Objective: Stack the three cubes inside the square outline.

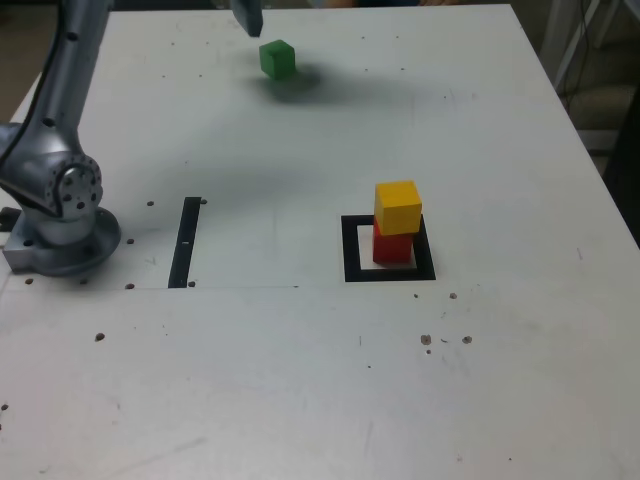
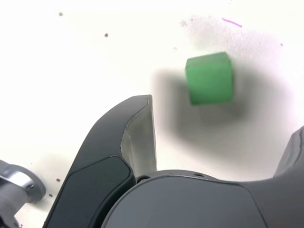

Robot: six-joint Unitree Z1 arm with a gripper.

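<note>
A green cube [image 1: 277, 59] lies alone on the white table near its far edge. My gripper [image 1: 247, 14] hangs just above it and slightly to the exterior view's left, mostly cut off by the frame. In the wrist view the gripper [image 2: 223, 128] is open, and the green cube [image 2: 209, 78] rests on the table just beyond the fingertips [image 2: 142, 124], untouched. A yellow cube [image 1: 398, 207] sits on a red cube [image 1: 393, 246] inside the black square outline [image 1: 389, 249], right of centre in the exterior view.
The arm's grey base [image 1: 60, 215] stands at the exterior view's left, with a thin black strip [image 1: 186, 242] beside it. The table's right edge [image 1: 590, 160] drops off to clutter beyond. Small dark specks dot the surface.
</note>
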